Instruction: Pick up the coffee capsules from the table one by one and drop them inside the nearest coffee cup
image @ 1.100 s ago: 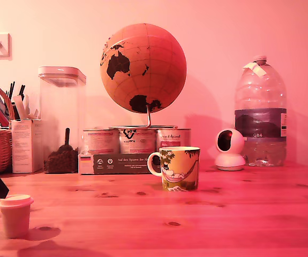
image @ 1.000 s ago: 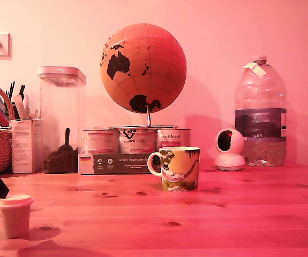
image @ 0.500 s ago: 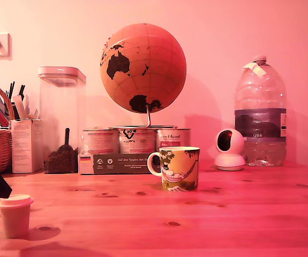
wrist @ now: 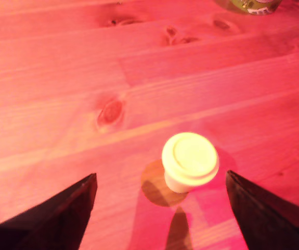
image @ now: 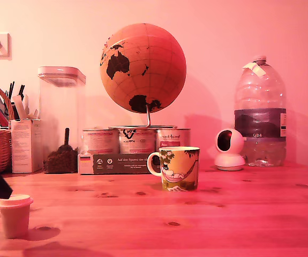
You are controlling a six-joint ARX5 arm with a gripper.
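- The coffee capsule [image: 15, 216] [wrist: 190, 161] stands upright on the wooden desk [image: 223, 219], near the front edge at the exterior view's left.
- The claw [wrist: 159, 208] hangs above the capsule with its two dark fingers [wrist: 61, 219] wide apart, touching nothing.
- The coffee cup [image: 176, 168] stands farther back, well apart from the capsule, near the desk's middle.

Coffee cup [wrist: 248, 5] cut by wrist view's edge; tin labels [image: 136, 141] illegible.
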